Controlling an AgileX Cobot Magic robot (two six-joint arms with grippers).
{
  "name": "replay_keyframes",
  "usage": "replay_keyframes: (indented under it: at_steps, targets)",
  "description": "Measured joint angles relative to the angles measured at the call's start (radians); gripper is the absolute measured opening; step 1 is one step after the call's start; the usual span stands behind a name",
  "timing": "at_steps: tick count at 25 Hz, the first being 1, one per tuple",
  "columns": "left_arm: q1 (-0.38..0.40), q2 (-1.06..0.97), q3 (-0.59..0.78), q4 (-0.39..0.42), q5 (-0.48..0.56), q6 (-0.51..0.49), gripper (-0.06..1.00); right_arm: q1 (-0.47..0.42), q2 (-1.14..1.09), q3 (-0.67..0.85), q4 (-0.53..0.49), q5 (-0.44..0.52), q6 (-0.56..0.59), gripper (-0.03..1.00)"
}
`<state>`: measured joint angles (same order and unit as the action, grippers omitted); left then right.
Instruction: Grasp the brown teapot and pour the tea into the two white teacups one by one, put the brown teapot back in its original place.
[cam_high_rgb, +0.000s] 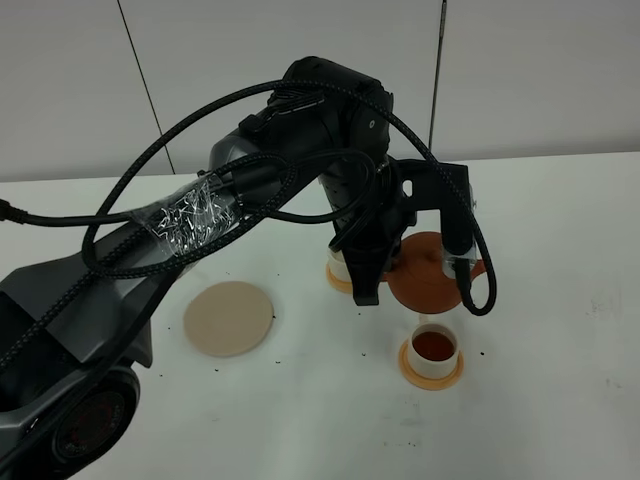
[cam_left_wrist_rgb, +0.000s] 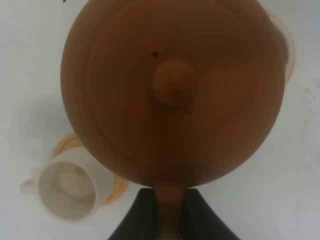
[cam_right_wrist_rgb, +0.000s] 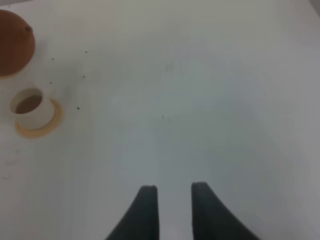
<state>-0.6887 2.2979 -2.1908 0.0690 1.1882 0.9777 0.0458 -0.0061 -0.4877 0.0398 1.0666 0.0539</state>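
My left gripper (cam_high_rgb: 412, 272) reaches across the middle and is shut on the straight side handle of the brown teapot (cam_high_rgb: 432, 275), holding it above the table between the two cups. In the left wrist view the teapot (cam_left_wrist_rgb: 172, 90) fills the frame, its handle between my fingers (cam_left_wrist_rgb: 200, 220). One white teacup (cam_high_rgb: 433, 350) on an orange coaster holds dark tea, just in front of the teapot. The other cup (cam_high_rgb: 339, 266) is partly hidden behind the gripper; it looks empty in the left wrist view (cam_left_wrist_rgb: 67, 189). My right gripper (cam_right_wrist_rgb: 172, 202) is open and empty over bare table.
The round beige disc coaster (cam_high_rgb: 228, 318) lies bare to the left of the cups. The left arm's cables (cam_high_rgb: 200, 215) loop above it. The right wrist view shows the teapot (cam_right_wrist_rgb: 12, 42) and the tea-filled cup (cam_right_wrist_rgb: 28, 106) far off. Small dark specks dot the white table (cam_high_rgb: 560, 400).
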Motion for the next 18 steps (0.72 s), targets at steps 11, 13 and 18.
replay_keyframes:
  at_steps: [11,13,18]
  targets:
    - [0.001,0.0,0.0,-0.088,0.0,-0.041,0.17,0.0,0.0,0.0,0.0,0.0,0.0,0.18]
    - [0.001,0.0,0.0,-0.098,0.0,-0.062,0.17,0.0,0.0,0.0,0.0,0.0,0.0,0.19]
    - [0.001,0.0,0.0,-0.105,0.0,-0.089,0.17,0.0,0.0,0.0,0.0,0.0,0.0,0.19]
